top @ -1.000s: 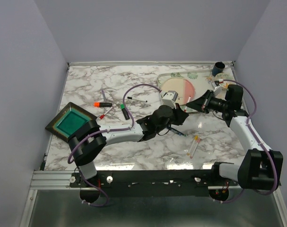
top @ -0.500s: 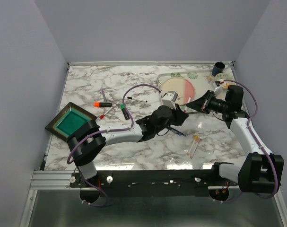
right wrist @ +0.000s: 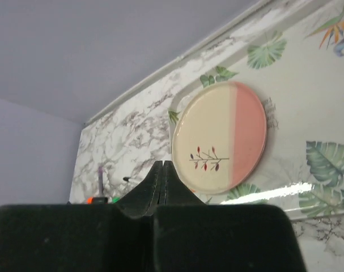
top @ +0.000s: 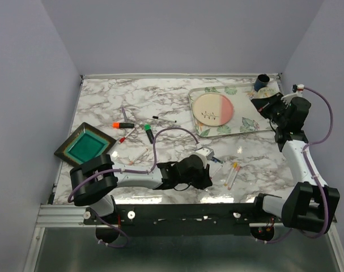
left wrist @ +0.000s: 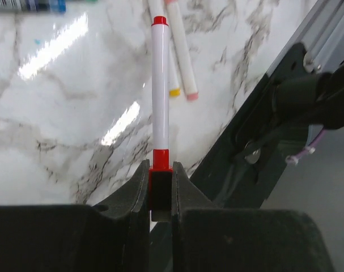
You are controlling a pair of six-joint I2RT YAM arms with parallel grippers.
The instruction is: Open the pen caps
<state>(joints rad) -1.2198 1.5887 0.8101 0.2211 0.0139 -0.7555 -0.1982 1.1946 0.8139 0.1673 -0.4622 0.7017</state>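
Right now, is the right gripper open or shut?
Shut. In the right wrist view the right gripper has its jaws meeting at the tips, with nothing between them.

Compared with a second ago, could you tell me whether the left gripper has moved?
Yes: the left gripper has drawn back from the floral tray, toward the near edge of the table.

White pen (left wrist: 160,85), red-ended — grey-veined marble table (left wrist: 52,147)

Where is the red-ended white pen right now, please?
Left wrist view: the white pen is held by one red end in the left gripper, beside two pale pens near the table's front edge.
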